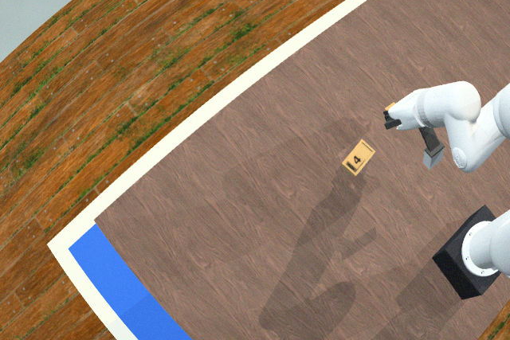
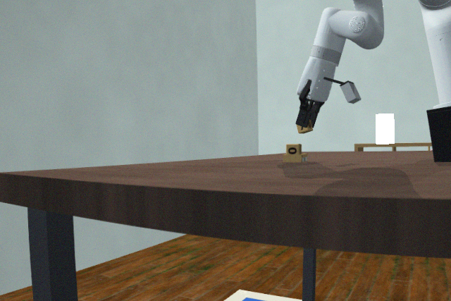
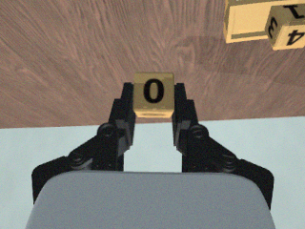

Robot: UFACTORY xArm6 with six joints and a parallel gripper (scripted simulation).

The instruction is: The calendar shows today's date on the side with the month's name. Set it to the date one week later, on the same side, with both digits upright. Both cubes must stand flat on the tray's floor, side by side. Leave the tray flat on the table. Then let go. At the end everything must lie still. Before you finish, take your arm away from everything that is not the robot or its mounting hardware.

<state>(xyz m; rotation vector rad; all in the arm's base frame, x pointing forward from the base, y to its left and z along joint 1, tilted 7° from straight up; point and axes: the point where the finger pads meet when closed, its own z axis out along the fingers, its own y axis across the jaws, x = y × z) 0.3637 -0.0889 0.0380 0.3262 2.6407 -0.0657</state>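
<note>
High above the counter, black fingers grip a wooden cube showing zero, apart from the tray.

The small tan wooden cube clamped between the black gripper fingers shows a black "0". The other tan wooden cube, seated in the tan wooden tray near the table's middle, shows "4" on top and "0" on one side. The tray's label is too small to read.
</note>
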